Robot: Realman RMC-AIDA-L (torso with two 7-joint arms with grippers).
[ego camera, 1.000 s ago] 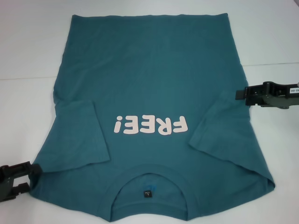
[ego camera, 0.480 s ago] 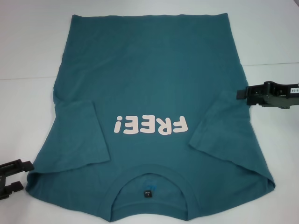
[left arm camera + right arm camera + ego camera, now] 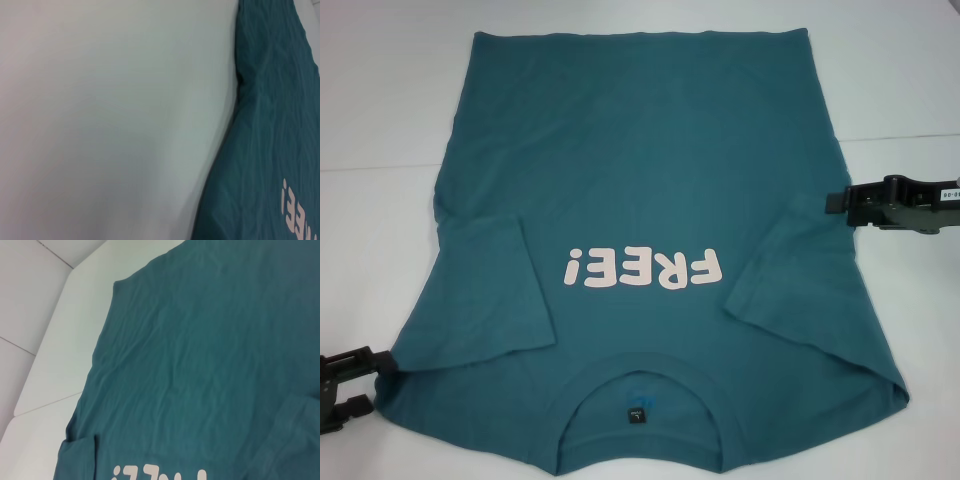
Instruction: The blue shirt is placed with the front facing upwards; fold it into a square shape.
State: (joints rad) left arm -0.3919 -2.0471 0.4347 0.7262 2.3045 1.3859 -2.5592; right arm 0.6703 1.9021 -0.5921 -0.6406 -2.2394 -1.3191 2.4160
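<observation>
Head view shows the large teal-blue cotton T-shirt (image 3: pixel 640 230) lying flat on the white table (image 3: pixel 380 120), front up, pale "FREE!" lettering (image 3: pixel 642 271) facing me, both short sleeves folded inward and the ribbed collar (image 3: pixel 640 400) nearest me. My left gripper (image 3: pixel 365 385) sits at the shirt's near left corner, its black fingers apart, touching the cloth edge. My right gripper (image 3: pixel 838 203) hovers at the shirt's right edge; whether its fingers are apart or together I cannot tell.

Teal-blue short-sleeved cotton T-shirt (image 3: pixel 640 200) lying flat, front up.
Both sleeves are lying folded inward over the body; pale "FREE!" lettering and ribbed collar are facing the robot.
</observation>
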